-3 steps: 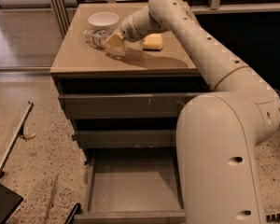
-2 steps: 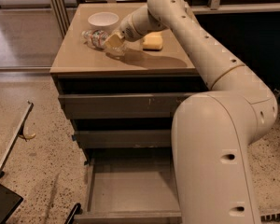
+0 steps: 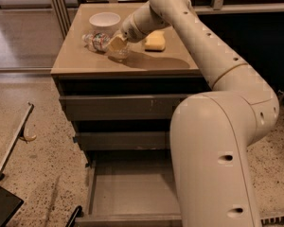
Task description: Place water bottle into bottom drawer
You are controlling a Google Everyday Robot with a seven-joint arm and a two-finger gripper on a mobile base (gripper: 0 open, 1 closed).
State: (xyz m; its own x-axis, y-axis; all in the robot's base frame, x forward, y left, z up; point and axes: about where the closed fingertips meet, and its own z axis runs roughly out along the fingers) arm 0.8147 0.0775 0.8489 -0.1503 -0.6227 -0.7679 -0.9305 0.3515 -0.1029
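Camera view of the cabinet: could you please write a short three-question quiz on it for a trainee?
1. True or false: the bottom drawer stands pulled open.
2. Where does the water bottle lie?
A) in a drawer
B) on the cabinet top, beside the white bowl
C) on the floor
3. Fill the gap: the end effector is down at the water bottle, and the yellow thing on its other side is a ____.

Key: 1 true. 2 B. 3 sponge.
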